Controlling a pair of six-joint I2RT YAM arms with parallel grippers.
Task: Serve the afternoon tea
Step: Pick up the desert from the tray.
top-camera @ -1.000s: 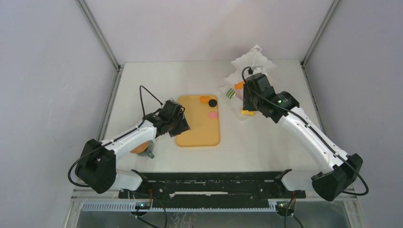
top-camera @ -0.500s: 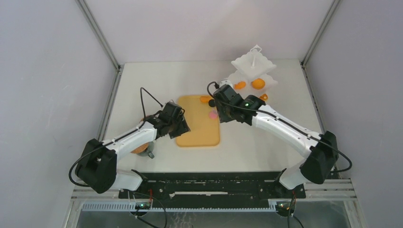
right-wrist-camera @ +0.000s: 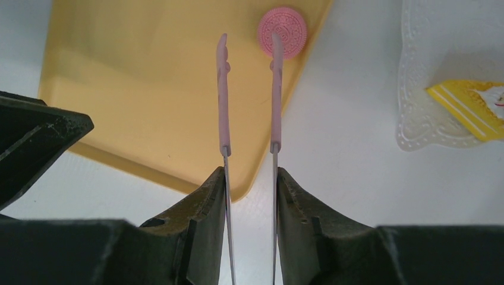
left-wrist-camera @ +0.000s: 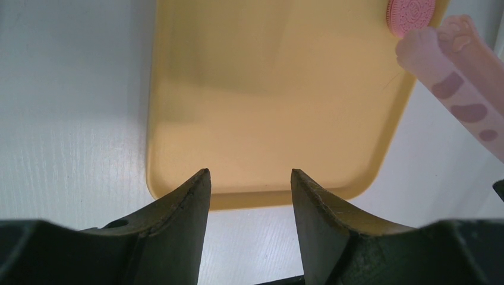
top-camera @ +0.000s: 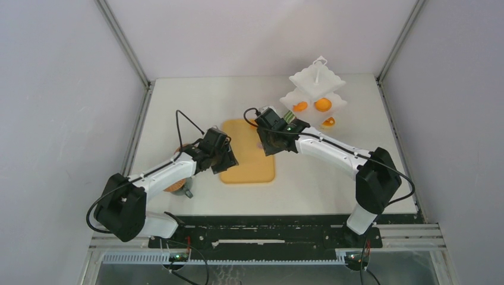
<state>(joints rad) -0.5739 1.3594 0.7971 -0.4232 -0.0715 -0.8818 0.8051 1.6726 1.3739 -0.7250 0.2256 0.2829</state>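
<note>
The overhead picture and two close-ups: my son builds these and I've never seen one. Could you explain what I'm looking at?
Two robot arms are bolted to a white table. The overhead camera looks down on both; each close-up comes from a camera on one wrist. The left gripper is open and empty, beside a yellow tray. The right gripper pinches thin pink tongs, tips near a pink round on the tray. Farther back, a white tiered stand holds orange tarts, and a yellow wedge lies on a white plate.
</note>
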